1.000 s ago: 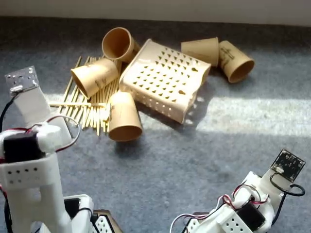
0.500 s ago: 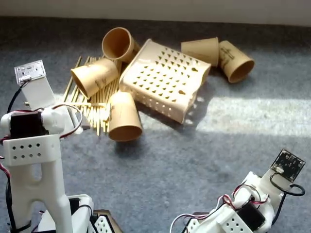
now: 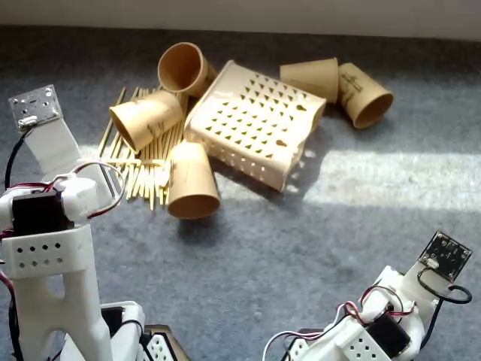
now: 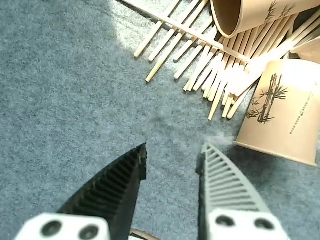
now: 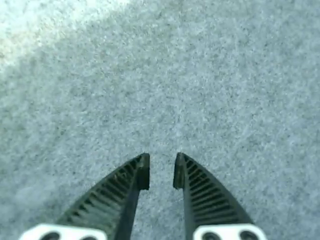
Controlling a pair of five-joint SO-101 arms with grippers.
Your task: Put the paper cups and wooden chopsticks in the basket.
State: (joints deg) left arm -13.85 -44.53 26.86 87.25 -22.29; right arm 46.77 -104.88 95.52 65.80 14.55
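Over by the chopsticks (image 4: 210, 65), half buried under paper cups (image 4: 280, 112), the left gripper (image 4: 172, 152) hangs spread and empty; the right gripper (image 5: 161, 172) sits barely parted, holding nothing.

Carpeted room, home or office unclear; grey carpet (image 3: 263, 248); pale wall (image 3: 301, 15)

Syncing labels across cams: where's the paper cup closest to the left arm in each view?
High view: paper cup left of centre, beside the basket's near corner, at the wooden chopsticks' near ends.
Left wrist view: same cup, bamboo print, just beyond the left gripper, by the chopstick ends.
Right wrist view: grey carpet ahead of the right gripper.
Shared landmark: the wooden chopsticks.
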